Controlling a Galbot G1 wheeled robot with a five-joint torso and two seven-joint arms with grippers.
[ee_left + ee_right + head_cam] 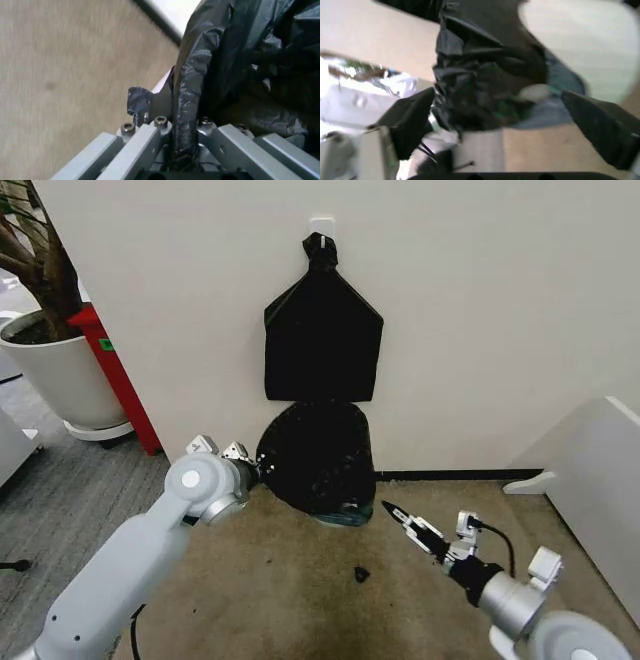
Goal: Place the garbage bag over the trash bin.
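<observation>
The glossy black garbage bag (318,455) is held up in front of the trash bin (343,519) at the foot of the wall, and its thin bluish edge shows at the bottom. My left gripper (262,470) is at the bag's left edge. In the left wrist view it (182,123) is shut on a fold of the bag (192,82). My right gripper (393,513) hovers low by the bag's lower right, open with nothing in it. In the right wrist view the fingers (410,116) stand wide apart in front of the crinkled bag (480,86).
A flat black bundle with a knotted top (322,340) hangs on a wall hook above the bin. A white plant pot (55,375) and a red post (120,385) stand at the left. A white panel (600,480) is at the right. A small black scrap (361,574) lies on the carpet.
</observation>
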